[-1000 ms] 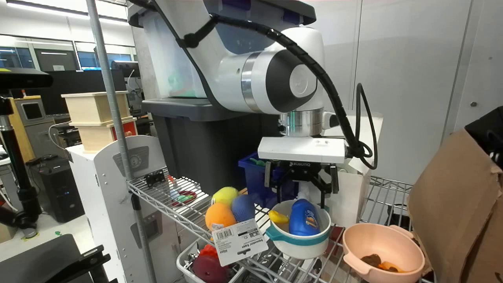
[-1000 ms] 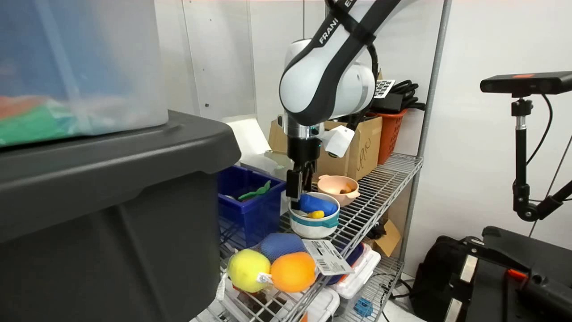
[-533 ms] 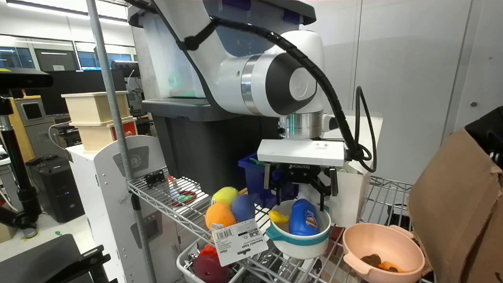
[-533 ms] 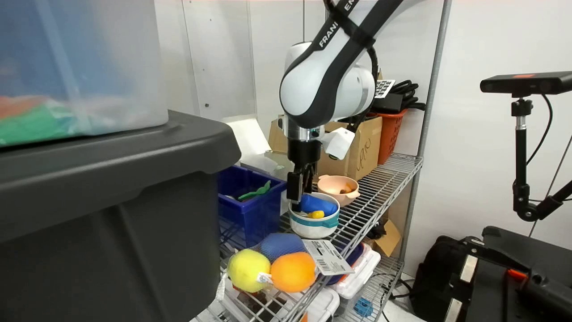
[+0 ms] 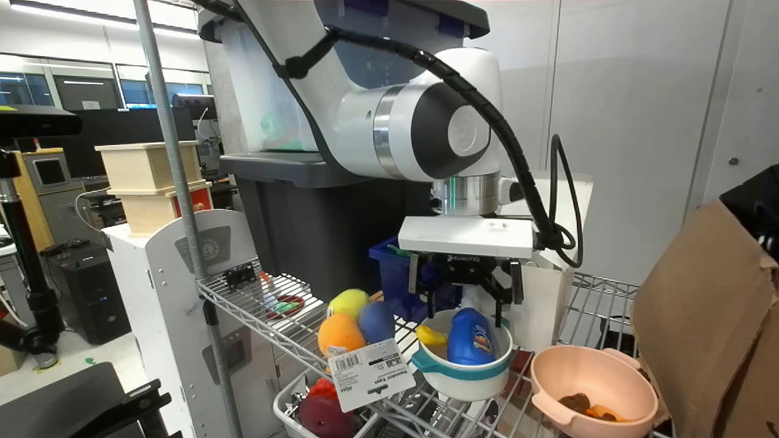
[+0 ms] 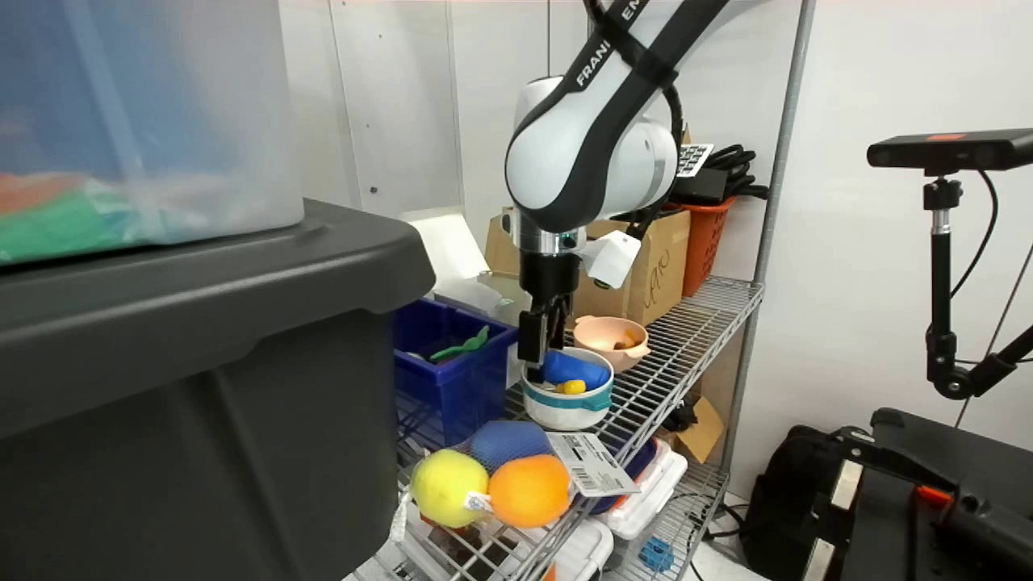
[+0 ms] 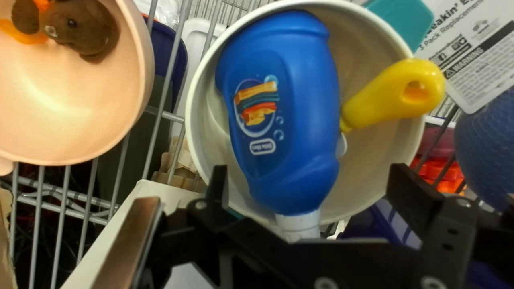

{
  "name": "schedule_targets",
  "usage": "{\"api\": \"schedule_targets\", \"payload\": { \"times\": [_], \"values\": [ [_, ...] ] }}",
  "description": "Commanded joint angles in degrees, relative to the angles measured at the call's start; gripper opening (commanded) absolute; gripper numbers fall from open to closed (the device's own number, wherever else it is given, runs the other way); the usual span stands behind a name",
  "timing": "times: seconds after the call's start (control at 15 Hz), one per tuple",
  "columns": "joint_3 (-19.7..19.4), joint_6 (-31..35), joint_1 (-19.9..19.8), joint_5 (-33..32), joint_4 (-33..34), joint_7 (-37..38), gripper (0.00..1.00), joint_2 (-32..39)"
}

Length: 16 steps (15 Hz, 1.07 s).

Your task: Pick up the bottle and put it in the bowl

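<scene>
The blue bottle (image 5: pixel 470 342) lies tilted in the white bowl with a teal rim, its white neck over the rim. It also shows in an exterior view (image 6: pixel 575 369) and in the wrist view (image 7: pixel 289 116). My gripper (image 5: pixel 465 317) is open above the neck end. In the wrist view the fingers (image 7: pixel 308 172) stand wide on either side of the bottle's lower part, apart from it. The neck's end is hidden behind the gripper there. The orange-tan bowl (image 5: pixel 572 371) stands beside the white one, with brown and orange toys in it; it shows in the wrist view (image 7: pixel 52 124).
The white bowl (image 5: pixel 465 386) also holds a yellow-handled item (image 7: pixel 395 94). Ball-like toys with a card (image 5: pixel 371 374) lie beside it on the wire shelf. A blue bin (image 6: pixel 460 395), a big dark tote (image 6: pixel 202 452) and a cardboard box (image 5: pixel 700 316) stand around.
My gripper has come down slightly toward the bottle over the last second and is nearly still in the latest half second. The bottle and bowls have not moved.
</scene>
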Motion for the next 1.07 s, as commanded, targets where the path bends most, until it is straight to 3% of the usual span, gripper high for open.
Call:
{"api": "schedule_targets", "payload": {
  "times": [0.0,0.13,0.27,0.53,0.6,1.0],
  "values": [
    [0.7,-0.51,-0.57,-0.45,1.12,-1.02,0.98,0.86],
    [0.72,-0.53,-0.6,-0.46,1.09,-1.14,0.86,0.95],
    [0.79,-0.49,-0.63,-0.48,1.1,-1.29,0.6,0.94],
    [0.85,-0.48,-0.62,-0.52,1.15,-1.46,0.29,1.04],
    [0.85,-0.47,-0.62,-0.53,1.18,-1.52,0.25,1.01],
    [0.89,-0.56,-0.71,-0.46,1.17,-1.79,0.23,0.79]
  ]
}}
